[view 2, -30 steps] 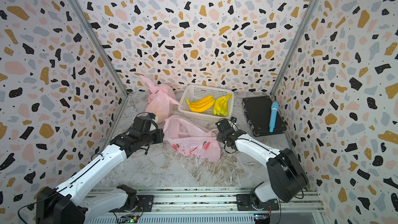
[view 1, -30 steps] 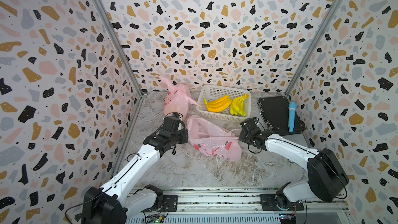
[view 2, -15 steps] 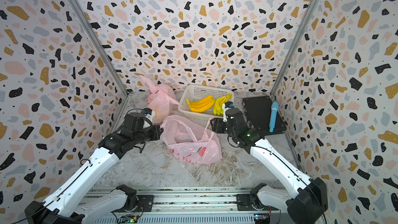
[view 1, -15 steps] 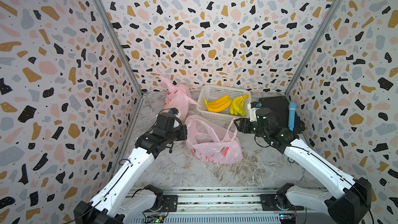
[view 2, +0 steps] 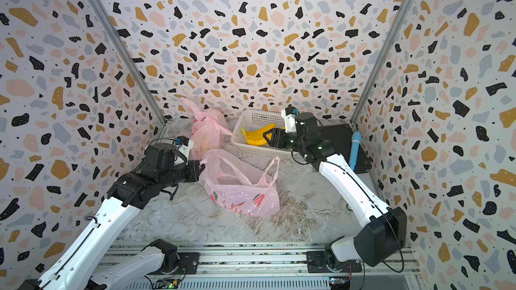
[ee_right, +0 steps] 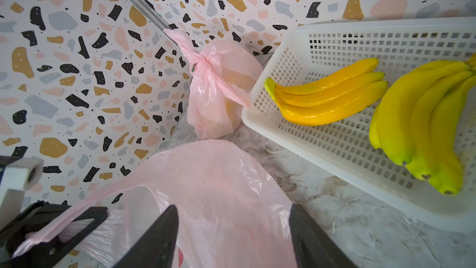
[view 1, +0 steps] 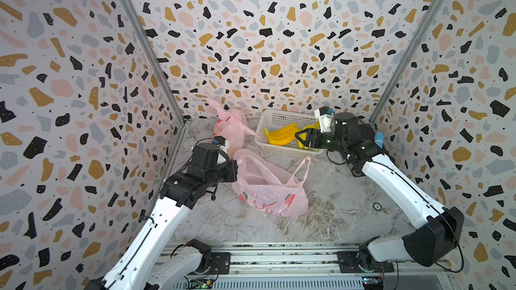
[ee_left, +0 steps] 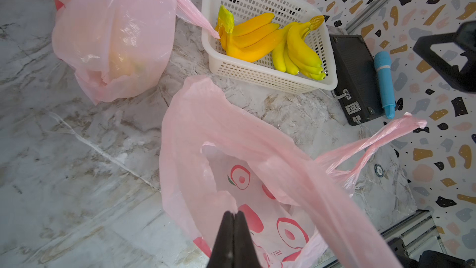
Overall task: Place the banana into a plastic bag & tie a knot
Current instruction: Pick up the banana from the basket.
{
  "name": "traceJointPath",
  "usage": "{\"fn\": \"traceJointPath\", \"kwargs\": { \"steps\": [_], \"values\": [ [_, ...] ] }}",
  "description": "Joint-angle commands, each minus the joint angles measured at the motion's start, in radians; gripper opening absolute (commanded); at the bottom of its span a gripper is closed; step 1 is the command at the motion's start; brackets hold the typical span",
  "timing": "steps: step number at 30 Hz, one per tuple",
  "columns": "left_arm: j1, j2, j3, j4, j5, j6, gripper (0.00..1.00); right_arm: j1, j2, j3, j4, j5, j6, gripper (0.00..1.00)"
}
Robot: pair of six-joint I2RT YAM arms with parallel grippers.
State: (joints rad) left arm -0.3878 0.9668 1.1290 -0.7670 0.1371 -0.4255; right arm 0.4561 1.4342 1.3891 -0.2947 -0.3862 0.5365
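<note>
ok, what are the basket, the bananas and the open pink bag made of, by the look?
Basket: rigid white moulded plastic, matte; perforated grid walls, thick smooth rim.
Bananas: probably plastic replicas; uniform glossy skin, saturated colour, no blemishes, though real cannot be excluded.
Open pink bag: thin translucent plastic film, slightly glossy; it wrinkles, and the print shows through.

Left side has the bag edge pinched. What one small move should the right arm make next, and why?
Probably lower the right end effector onto the orange-yellow banana bunch and close. Its jaws stand open and empty over the basket, while the left end effector is shut on the open pink bag, whose mouth gapes with no banana inside.
</note>
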Motion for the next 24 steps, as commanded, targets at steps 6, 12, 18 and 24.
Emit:
{"fn": "traceJointPath", "kwargs": {
  "steps": [6, 12, 18, 24],
  "values": [
    [0.004, 0.007, 0.100, -0.077, -0.031, 0.066, 0.00, -0.004, 0.312, 0.261, -0.015, -0.017, -0.194, 0.71],
    [0.004, 0.042, 0.134, -0.092, -0.029, 0.084, 0.00, -0.004, 0.533, 0.385, 0.041, 0.015, -0.351, 0.72],
    [0.004, 0.053, 0.153, -0.111, -0.043, 0.100, 0.00, 0.009, 0.722, 0.506, 0.060, -0.006, -0.409, 0.75],
    [0.004, 0.059, 0.171, -0.127, -0.061, 0.111, 0.00, 0.039, 0.864, 0.627, 0.051, 0.015, -0.435, 0.77]
  ]
}}
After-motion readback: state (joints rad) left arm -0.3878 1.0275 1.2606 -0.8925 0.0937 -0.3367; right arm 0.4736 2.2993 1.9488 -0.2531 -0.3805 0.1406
